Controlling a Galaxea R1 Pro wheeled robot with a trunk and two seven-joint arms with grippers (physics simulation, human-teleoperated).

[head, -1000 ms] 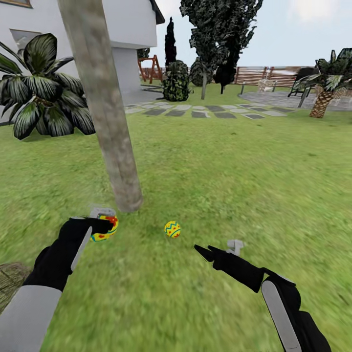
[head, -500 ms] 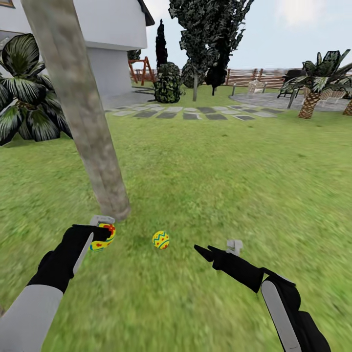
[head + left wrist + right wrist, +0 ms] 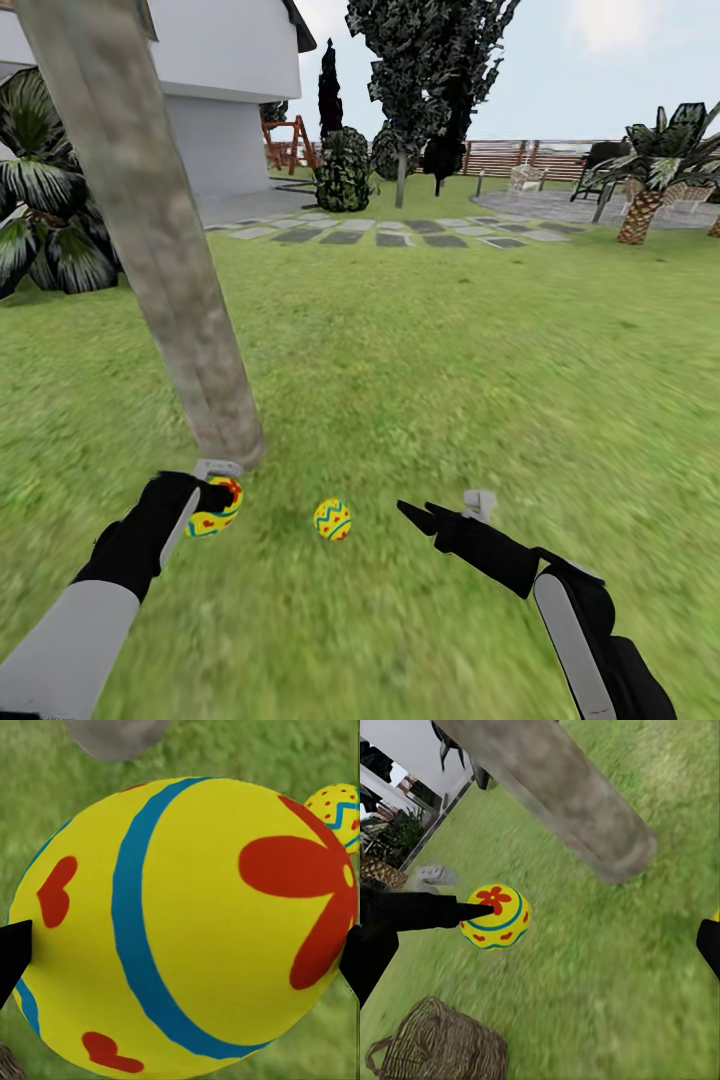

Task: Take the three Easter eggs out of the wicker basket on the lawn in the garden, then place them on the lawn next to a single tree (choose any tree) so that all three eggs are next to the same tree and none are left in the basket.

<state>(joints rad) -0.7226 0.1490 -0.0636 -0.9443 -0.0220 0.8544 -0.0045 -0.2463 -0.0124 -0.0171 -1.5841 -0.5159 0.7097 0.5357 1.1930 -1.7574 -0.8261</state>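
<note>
Looking down from the head view, I see the left gripper (image 3: 212, 492) with its fingers closed around one Easter egg (image 3: 214, 511), held just above the lawn (image 3: 450, 350) close to the foot of the tree (image 3: 150, 240). A second egg (image 3: 332, 520) already lies on the grass a little way from the trunk, between the two arms. The right gripper (image 3: 445, 512) hovers low over the grass; its fingers stand apart and carry nothing.

From the left wrist view, the held egg (image 3: 187, 919) is very near the camera, and a dark finger tip presses on each of its sides. The other egg (image 3: 339, 810) is on the grass beyond it.

From the right wrist view, one left finger (image 3: 427, 911) touches the held egg (image 3: 495, 916), the trunk base (image 3: 577, 795) stands behind, and the wicker basket (image 3: 439, 1046) rests on the grass nearer to this camera. I cannot tell whether an egg is inside it.

To do this step well, I think the left arm should go lower until the egg nearly touches the grass, then open slowly, so the egg does not roll away from the tree.
</note>
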